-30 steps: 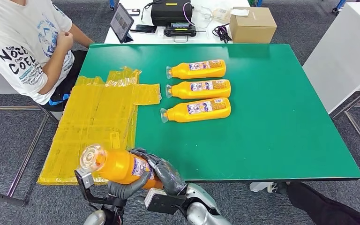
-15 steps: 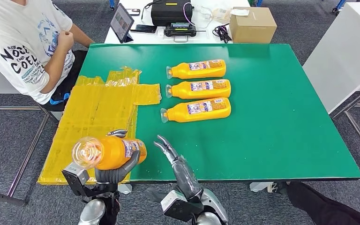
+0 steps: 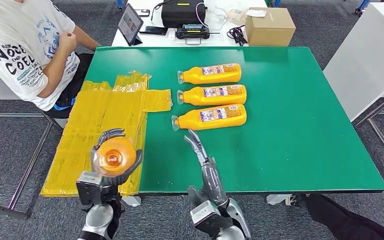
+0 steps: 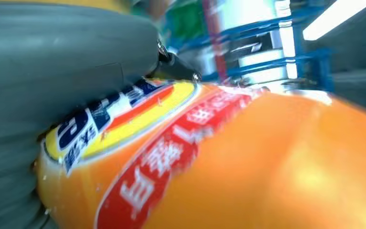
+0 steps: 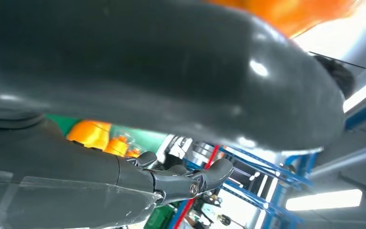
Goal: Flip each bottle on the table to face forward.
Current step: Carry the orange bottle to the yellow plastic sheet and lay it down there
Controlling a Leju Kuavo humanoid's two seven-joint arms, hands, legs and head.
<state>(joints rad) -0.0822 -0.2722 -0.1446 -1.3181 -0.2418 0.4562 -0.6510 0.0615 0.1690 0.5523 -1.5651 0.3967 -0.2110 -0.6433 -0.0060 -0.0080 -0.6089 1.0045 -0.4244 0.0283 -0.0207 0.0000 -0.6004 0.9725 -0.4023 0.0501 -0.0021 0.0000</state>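
Left hand (image 3: 111,162) wrapped around an orange bottle (image 3: 112,156), held above the yellow sheet (image 3: 100,120) at the green table (image 3: 290,125)'s near left corner, clear cap end pointing up at the head camera. Right hand (image 3: 200,150) holding nothing, fingers stretched out straight and apart, just short of the nearest of three lying bottles (image 3: 211,95).

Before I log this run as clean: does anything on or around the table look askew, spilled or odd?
Nothing spilled or damaged. The three orange bottles lie in a neat row on the green table. The one oddity is the yellow plastic sheet, stuck down mostly flat along the table's left edge.
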